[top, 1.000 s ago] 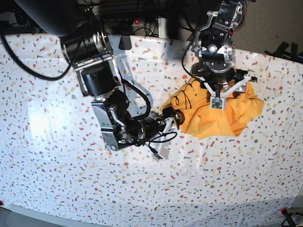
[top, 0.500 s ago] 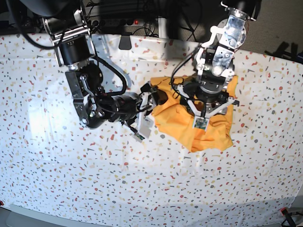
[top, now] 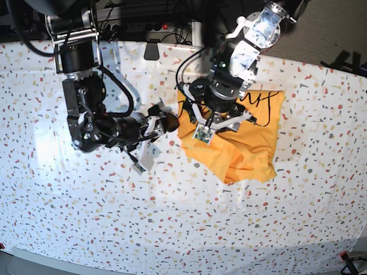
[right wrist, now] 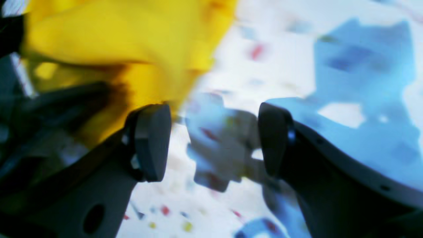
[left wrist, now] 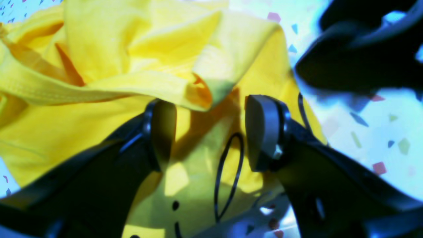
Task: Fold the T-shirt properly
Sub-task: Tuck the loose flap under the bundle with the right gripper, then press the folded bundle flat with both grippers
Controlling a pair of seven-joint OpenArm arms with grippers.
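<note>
The orange-yellow T-shirt [top: 246, 146] lies crumpled on the speckled tablecloth [top: 229, 229], right of centre, with black lettering [top: 259, 101] on its upper right part. My left gripper [top: 218, 117] hangs over the shirt's left part. In the left wrist view the left gripper [left wrist: 211, 132] stands open above the T-shirt [left wrist: 109, 43], a loose fold by its fingertips [left wrist: 264, 132] and a lettering loop [left wrist: 228, 172] below. My right gripper [top: 160, 126] is open just left of the shirt's edge. The right wrist view is blurred: the right gripper [right wrist: 213, 140] is over bare cloth, with the T-shirt [right wrist: 115, 36] at upper left.
Cables and dark equipment [top: 172, 23] crowd the table's far edge. The right arm's body [top: 86, 114] stands over the left half of the cloth. The table's front edge [top: 172, 266] runs along the bottom.
Both arms have swung left in the base view. The shirt has shifted left and changed shape, and its lettering now shows at the upper right instead of the left.
</note>
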